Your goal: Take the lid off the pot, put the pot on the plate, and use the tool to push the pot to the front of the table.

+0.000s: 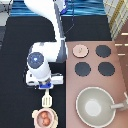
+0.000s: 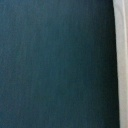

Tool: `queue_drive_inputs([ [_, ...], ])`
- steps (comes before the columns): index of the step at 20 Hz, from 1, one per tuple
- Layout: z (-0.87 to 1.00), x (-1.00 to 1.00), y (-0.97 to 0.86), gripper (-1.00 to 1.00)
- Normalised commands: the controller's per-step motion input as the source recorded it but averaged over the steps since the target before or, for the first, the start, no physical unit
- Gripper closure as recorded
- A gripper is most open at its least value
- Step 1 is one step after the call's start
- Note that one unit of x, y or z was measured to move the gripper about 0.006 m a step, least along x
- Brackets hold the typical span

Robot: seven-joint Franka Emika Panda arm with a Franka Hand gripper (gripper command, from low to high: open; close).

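The pot (image 1: 44, 118), showing its reddish insides, sits on the cream plate (image 1: 34, 121) on the black table near the exterior view's bottom. Just above it lies the tool (image 1: 46, 101), its slotted head pointing at the pot and its handle running up into my gripper (image 1: 45, 89), which is shut on it. The pale-pink lid (image 1: 80, 51) rests on the stove counter to the right, off the pot. The wrist view shows only dark table (image 2: 55, 65) and a pale strip (image 2: 122, 60) along one edge.
The pinkish-brown stove counter (image 1: 120, 85) fills the right side with three black burners (image 1: 103, 51). A large grey-beige sink basin with a faucet stands at its lower right. Black table (image 1: 20, 55) stretches left of the arm.
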Motion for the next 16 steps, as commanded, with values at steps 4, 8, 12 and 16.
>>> queue_drive_inputs([
  [4,0.42,-0.48,0.28,1.00],
  [8,0.40,-0.81,0.07,1.00],
  [12,0.23,-0.73,0.00,1.00],
  [16,0.35,-0.80,0.00,1.00],
])
